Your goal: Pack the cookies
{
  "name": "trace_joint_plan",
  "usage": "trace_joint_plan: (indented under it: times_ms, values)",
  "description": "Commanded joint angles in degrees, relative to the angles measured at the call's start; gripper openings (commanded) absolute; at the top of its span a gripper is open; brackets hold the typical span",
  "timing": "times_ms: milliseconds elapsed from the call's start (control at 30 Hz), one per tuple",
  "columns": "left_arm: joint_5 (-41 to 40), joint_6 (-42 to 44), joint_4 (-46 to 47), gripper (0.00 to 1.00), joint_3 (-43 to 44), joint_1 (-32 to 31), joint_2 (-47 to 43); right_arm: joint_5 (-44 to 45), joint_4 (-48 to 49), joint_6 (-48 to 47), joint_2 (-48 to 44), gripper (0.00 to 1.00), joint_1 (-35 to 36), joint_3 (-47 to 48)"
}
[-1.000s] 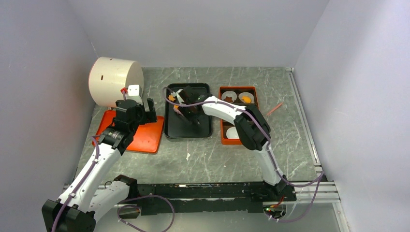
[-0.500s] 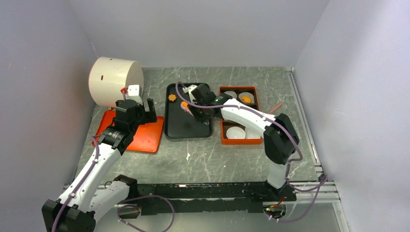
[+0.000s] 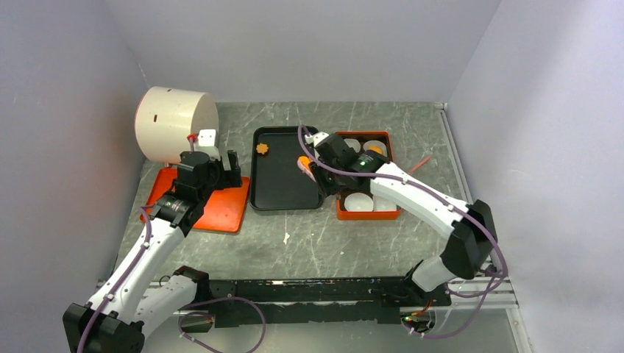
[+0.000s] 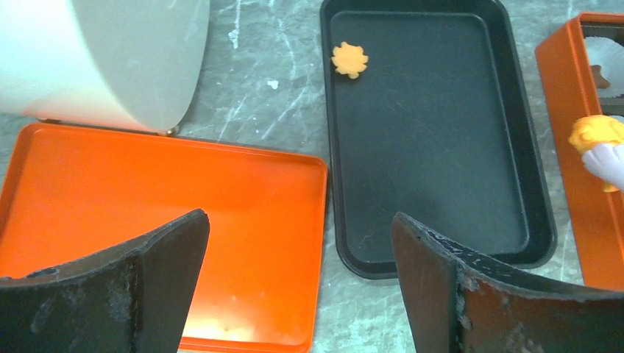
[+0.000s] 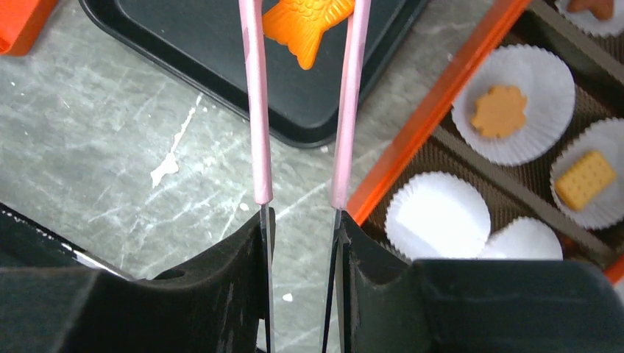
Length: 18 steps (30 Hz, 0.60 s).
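Clamps pink tweezers (image 5: 254, 110) in right gripper (image 5: 302, 220), pinching orange fish cookie (image 5: 309, 22) over black tray (image 4: 441, 147) beside orange box (image 5: 441, 118). Shows flower cookie (image 4: 349, 59) in tray. Holds left gripper (image 4: 298, 287) wide apart above orange lid (image 4: 147, 191).

Orange cookie (image 3: 261, 149) on black tray (image 3: 281, 184)

Five cookies (image 3: 261, 149) are visible in the wrist views. One orange flower cookie (image 4: 349, 59) lies at the upper middle of the left wrist view. One orange fish cookie (image 5: 309, 26) is at the top of the right wrist view. Three more sit at that view's right: one tan flower cookie (image 5: 500, 110), one square cookie (image 5: 585, 180) and one brown cookie (image 5: 589, 7). Five white paper cups (image 5: 438, 217) show there, two of them empty. There is one black tray (image 4: 441, 184), one orange tray (image 4: 147, 191), one orange box (image 5: 434, 110), one white cylinder (image 3: 175, 121) and one pair of tweezers (image 5: 254, 110).
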Motion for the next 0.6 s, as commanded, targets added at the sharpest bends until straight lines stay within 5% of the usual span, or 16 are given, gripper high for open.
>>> trace_joint_plan:
  times_ms: [0, 300, 567]
  values:
    - [3.1, 1.5, 3.1, 0.98, 0.0, -1.0, -0.5, 4.7, -6.5, 4.4, -5.6, 0.14, -0.2, -1.7]
    - [6.7, 3.6, 4.7, 0.98, -0.4, -1.6, 1.4, 7.2, -15.8, 11.9, -11.1, 0.13, -3.1, -5.0]
    - [2.6, 5.2, 6.3, 0.98, -1.4, -1.6, 1.4, 6.7, -18.1, 14.7, -15.1, 0.12, -12.7, -10.2]
